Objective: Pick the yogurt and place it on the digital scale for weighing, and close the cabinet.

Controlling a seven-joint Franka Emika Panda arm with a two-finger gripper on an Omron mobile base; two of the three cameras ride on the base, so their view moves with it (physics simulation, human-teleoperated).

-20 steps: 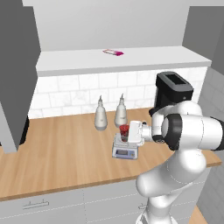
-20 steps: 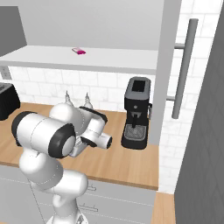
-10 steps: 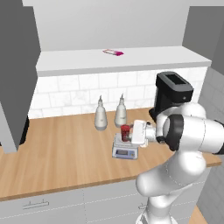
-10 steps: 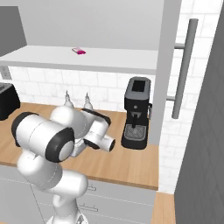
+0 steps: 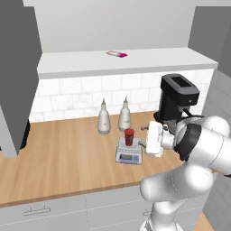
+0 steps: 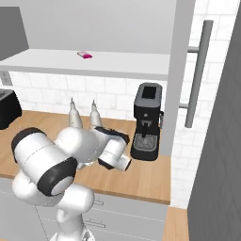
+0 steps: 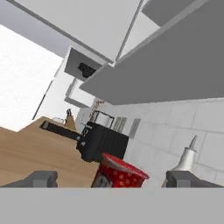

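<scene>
Now standing mid-frame in the left base view: yogurt (image 5: 129,136) upright on the digital scale (image 5: 129,152). Gripper (image 7: 112,178) spread wide, fingertips just right of the cup, gripping nothing. Cabinet (image 5: 18,72) door open, far left.

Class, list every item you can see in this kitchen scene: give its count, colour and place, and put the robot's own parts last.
yogurt: one, dark red cup, standing on the scale.
digital scale: one, light grey, on the wooden counter in front of the bottles.
bottles: two, white, side by side against the tiled wall.
coffee machine: one, black, at the counter's right end.
packet: one, pink and white, flat on the white cabinet shelf.
cabinet: one, grey, both doors open.
toaster: one, black, far left of the counter.
drawers: light grey, below the counter.
gripper: one, white, open, just right of the cup.
</scene>
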